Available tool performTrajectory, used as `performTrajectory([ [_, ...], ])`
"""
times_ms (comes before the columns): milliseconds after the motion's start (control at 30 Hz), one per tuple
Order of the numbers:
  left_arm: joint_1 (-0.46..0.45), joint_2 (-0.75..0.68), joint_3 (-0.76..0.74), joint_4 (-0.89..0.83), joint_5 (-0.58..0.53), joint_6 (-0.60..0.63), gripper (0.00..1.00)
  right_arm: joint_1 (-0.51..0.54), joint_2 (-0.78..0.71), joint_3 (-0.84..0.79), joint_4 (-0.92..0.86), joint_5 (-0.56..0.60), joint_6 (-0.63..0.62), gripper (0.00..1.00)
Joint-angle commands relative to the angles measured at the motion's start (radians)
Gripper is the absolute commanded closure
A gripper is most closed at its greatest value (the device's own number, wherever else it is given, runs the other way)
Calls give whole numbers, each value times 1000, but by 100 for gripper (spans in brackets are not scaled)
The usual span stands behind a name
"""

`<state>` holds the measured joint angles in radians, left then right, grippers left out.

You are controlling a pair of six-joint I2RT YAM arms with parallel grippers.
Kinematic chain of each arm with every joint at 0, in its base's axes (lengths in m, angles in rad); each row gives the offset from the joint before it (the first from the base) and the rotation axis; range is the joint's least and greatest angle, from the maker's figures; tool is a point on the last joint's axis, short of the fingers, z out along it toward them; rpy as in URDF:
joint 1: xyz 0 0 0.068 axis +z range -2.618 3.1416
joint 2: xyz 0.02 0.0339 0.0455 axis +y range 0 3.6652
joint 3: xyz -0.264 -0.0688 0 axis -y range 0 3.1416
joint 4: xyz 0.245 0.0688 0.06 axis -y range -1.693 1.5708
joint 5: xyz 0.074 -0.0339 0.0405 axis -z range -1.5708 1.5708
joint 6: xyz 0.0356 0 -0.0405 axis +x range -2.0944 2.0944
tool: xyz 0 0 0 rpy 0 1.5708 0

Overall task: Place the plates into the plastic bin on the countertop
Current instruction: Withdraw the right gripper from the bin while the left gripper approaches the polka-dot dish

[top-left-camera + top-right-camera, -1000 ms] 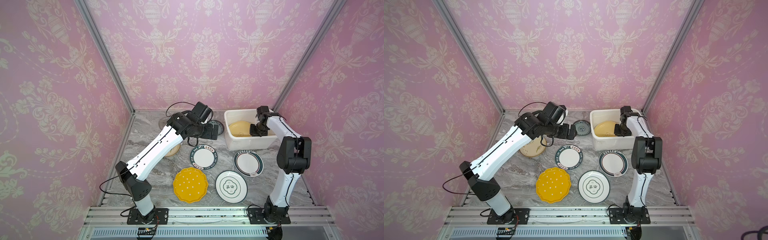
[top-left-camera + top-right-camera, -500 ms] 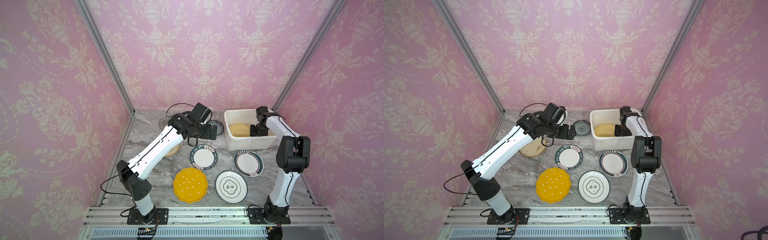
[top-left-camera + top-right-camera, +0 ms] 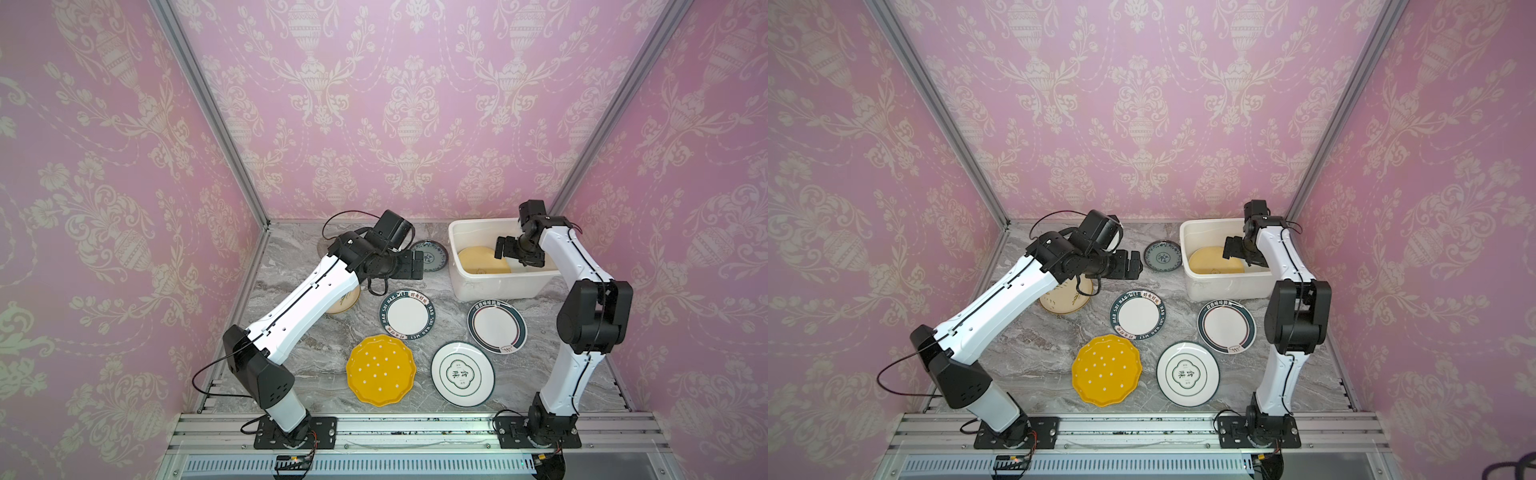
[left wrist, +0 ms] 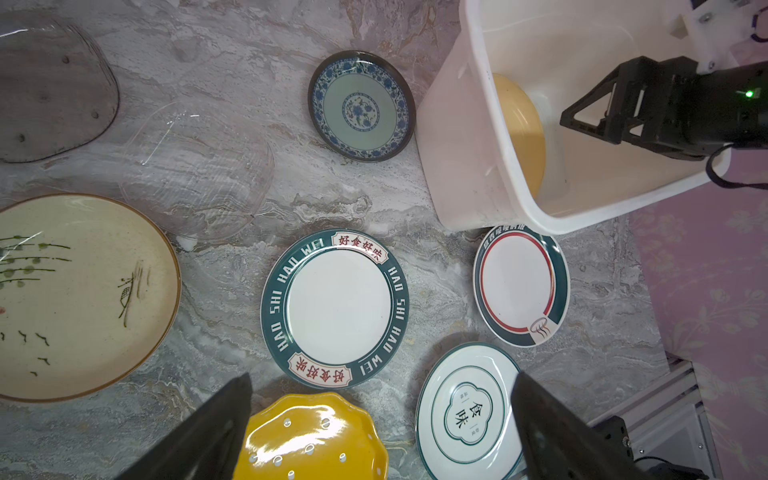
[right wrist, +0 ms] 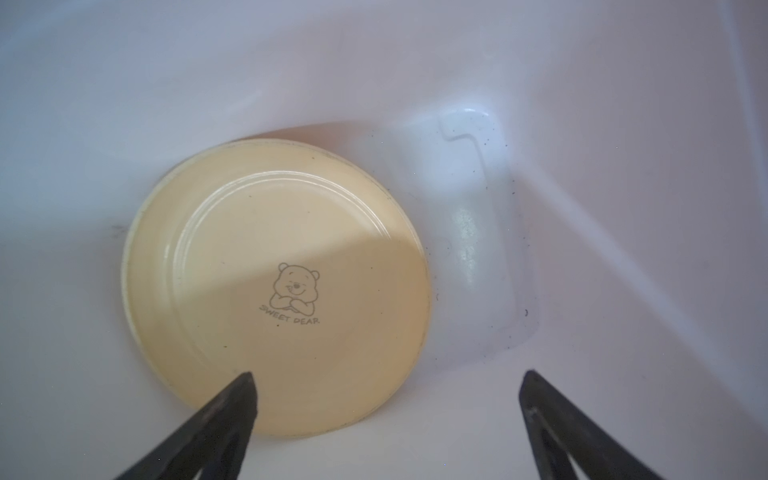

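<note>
Insp. note, two-arm stn. Deep white rectangular plastic bin (image 3: 498,286) is sitting at back right of the grey marble-look countertop (image 3: 316,353). One pale yellow round plate w/ bear print (image 5: 276,286) is lying face up on the bin floor, close to a wall; whether dead flat, cannot tell.

R gripper (image 5: 386,382) is hanging inside the bin above that plate, jaws standing wide apart, gripping nothing. L gripper (image 4: 381,377) is hovering over the countertop left of the bin, jaws likewise wide, empty.

Eight plates are lying outside:
- small blue-patterned plate (image 4: 361,106), just beside the bin
- green-rimmed lettered plate (image 4: 336,309)
- red-ringed plate (image 4: 519,286), near the bin's front wall
- white plate w/ centre characters (image 4: 465,411)
- yellow dotted scalloped plate (image 4: 311,440)
- cream sprig plate (image 4: 79,295)
- clear glass plate (image 4: 195,170)
- smoky glass plate (image 4: 50,87)

Judgement: step in hand is R arm clearing out of the bin. Rec: lifting straight up past the flared rim before swinging, so fingers are not clipping plate or wall. L arm should be keeping off the bin until R is clear. Probable next pick is the blue-patterned plate, approaching low at its rim since it is lying flat on the marble
</note>
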<state>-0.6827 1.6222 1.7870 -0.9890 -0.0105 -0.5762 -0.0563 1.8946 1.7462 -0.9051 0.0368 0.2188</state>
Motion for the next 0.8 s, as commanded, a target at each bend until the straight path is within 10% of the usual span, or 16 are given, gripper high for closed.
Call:
performTrajectory([
  [0,22,-91,-38,6,-43,-38,1,12,-141,3,1,-57,42,0],
  [400,178,-515,-489,-16,-3,-351,1,134,-514,-182,-25,-275,143,0],
  [767,226,-673,-818,-92,264,-318,1,574,-820,-606,79,-279,496,4],
])
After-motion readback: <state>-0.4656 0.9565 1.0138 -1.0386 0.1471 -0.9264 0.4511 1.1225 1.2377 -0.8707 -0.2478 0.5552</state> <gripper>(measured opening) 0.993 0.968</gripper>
